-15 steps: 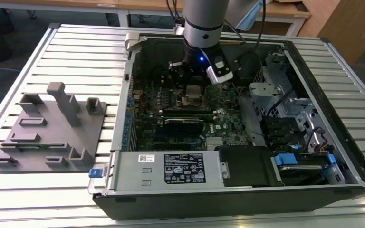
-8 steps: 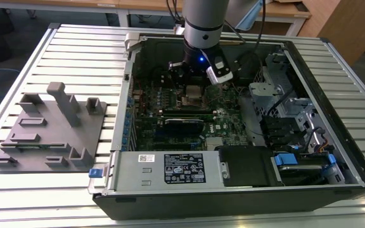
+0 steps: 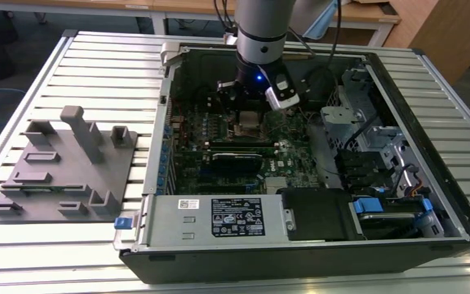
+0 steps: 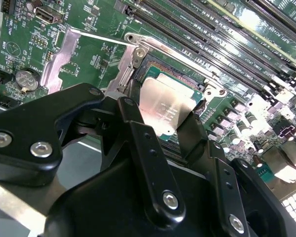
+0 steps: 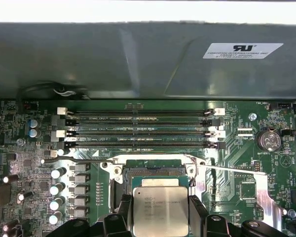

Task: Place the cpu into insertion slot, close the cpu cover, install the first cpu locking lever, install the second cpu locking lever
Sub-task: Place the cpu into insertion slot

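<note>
One arm [image 3: 259,30] hangs upright, gripper [image 4: 164,123] clasping cpu [image 5: 160,210] at insertion slot [image 5: 153,174].

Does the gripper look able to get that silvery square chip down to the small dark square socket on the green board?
Probably yes: the gripper, shut on the silver-grey square cpu, hangs close to the dark square insertion slot, whose middle shows uncovered, nothing between them.
</note>
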Robot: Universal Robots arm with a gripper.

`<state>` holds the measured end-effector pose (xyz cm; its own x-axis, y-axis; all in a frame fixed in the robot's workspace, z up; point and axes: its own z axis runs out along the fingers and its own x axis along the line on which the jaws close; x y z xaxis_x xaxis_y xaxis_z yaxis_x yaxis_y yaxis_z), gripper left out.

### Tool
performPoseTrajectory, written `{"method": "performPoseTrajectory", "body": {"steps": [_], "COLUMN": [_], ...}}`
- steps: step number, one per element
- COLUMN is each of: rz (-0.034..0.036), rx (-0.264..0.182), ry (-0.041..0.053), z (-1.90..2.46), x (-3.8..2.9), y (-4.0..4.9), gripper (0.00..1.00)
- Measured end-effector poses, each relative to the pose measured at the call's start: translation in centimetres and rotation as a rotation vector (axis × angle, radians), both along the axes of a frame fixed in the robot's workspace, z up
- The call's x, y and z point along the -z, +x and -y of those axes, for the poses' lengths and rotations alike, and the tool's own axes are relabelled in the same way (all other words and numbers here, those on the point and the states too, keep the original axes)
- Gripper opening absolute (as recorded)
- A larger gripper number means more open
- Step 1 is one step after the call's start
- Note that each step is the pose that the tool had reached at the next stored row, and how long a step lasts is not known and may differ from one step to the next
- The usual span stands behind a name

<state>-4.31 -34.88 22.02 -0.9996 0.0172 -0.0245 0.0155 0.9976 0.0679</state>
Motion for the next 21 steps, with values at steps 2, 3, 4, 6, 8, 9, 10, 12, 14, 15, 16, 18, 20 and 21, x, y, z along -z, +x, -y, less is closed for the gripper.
{"method": "performPoseTrajectory", "body": {"steps": [2, 3, 4, 6, 8, 9, 10, 12, 14, 15, 16, 18, 20, 21], "rz": [0.0000, 0.0000, 0.0000, -0.0001, 0.0000, -0.0001, -0.0002, -0.0001, 0.0000, -0.0001, 0.0000, 0.0000, -0.0001, -0.0001], "rx": [0.000, 0.000, 0.000, 0.000, 0.000, 0.000, 0.000, 0.000, 0.000, 0.000, 0.000, 0.000, 0.000, 0.001], "ry": [0.0000, -0.0001, -0.0001, -0.0002, -0.0002, -0.0004, -0.0005, -0.0004, -0.0003, -0.0003, -0.0003, -0.0003, -0.0003, -0.0003], "z": [0.00, 0.00, 0.00, 0.00, 0.00, 0.00, 0.00, 0.00, 0.00, 0.00, 0.00, 0.00, 0.00, 0.00], "x": [0.10, 0.14, 0.17, 0.27, 0.36, 0.37, 0.37, 0.38, 0.39, 0.39, 0.39, 0.39, 0.39, 0.39], "y": [-0.03, -0.04, -0.04, -0.06, -0.07, -0.07, -0.07, -0.07, -0.07, -0.07, -0.07, -0.07, -0.07, -0.07], "gripper": [0.54, 0.54, 0.54, 0.54, 0.54, 0.54, 0.54, 0.54, 0.54, 0.54, 0.54, 0.54, 0.54, 0.54]}}
